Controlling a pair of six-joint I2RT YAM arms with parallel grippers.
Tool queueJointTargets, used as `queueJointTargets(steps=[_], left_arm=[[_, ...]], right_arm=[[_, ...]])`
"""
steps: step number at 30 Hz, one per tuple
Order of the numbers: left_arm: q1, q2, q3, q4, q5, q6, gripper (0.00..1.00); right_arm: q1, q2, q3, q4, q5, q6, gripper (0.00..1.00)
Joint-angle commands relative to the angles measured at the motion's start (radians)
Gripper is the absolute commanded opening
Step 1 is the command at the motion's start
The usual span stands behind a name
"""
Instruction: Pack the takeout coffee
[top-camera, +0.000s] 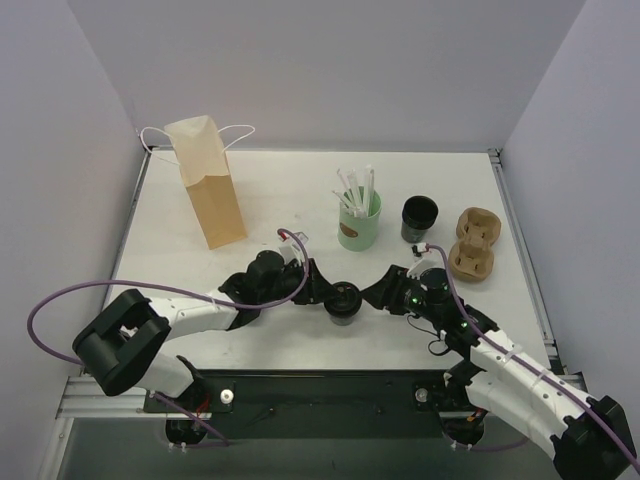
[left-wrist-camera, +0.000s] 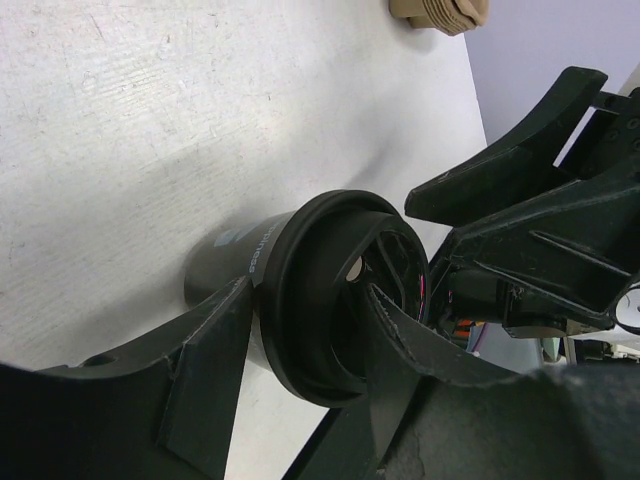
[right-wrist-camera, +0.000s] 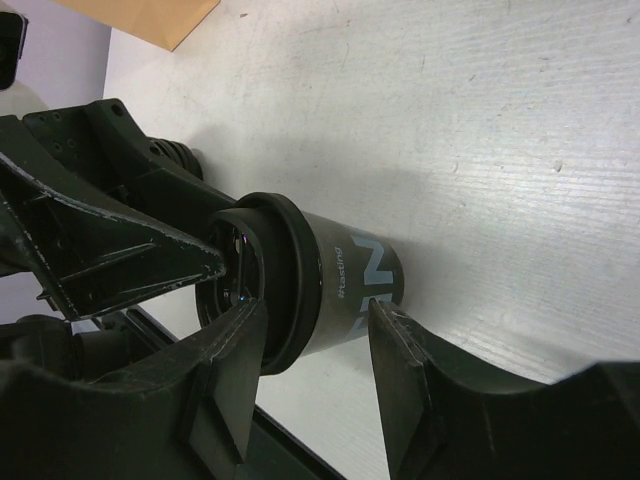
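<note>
Cup (top-camera: 343, 302) looks light, crushable; right tool (right-wrist-camera: 315, 310) is open beside it, left tool (left-wrist-camera: 305, 295) straddles the lid (left-wrist-camera: 300, 222), contact unclear. Best held gently below rim.

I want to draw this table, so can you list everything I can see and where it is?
paper bag: one, brown with white handles, back left
green cup: one, mint with white straws, back middle
cup: one, black, right of the green cup
cup carrier: one, brown, right side
takeout coffee: one, black, front middle
table: one, white
left gripper: one, black, around the coffee's lid
right gripper: one, black, open beside the coffee
</note>
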Motion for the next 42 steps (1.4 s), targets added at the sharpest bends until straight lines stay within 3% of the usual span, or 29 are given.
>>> queueJointTargets(steps=[1, 10, 28, 42], left_arm=[[0.004, 0.032, -0.051, -0.007, -0.022, 0.009, 0.55], [-0.004, 0.040, -0.093, 0.037, -0.030, -0.011, 0.54], [-0.112, 0.063, -0.143, 0.026, -0.163, -0.057, 0.50], [-0.132, 0.125, -0.171, 0.051, -0.198, -0.080, 0.49]], right_arm=[[-0.027, -0.012, -0.018, 0.063, -0.102, 0.007, 0.44], [-0.042, 0.069, -0.061, 0.207, -0.163, 0.053, 0.43], [-0.044, 0.082, -0.308, 0.396, -0.052, 0.114, 0.20], [-0.045, 0.157, -0.458, 0.548, 0.011, 0.168, 0.19]])
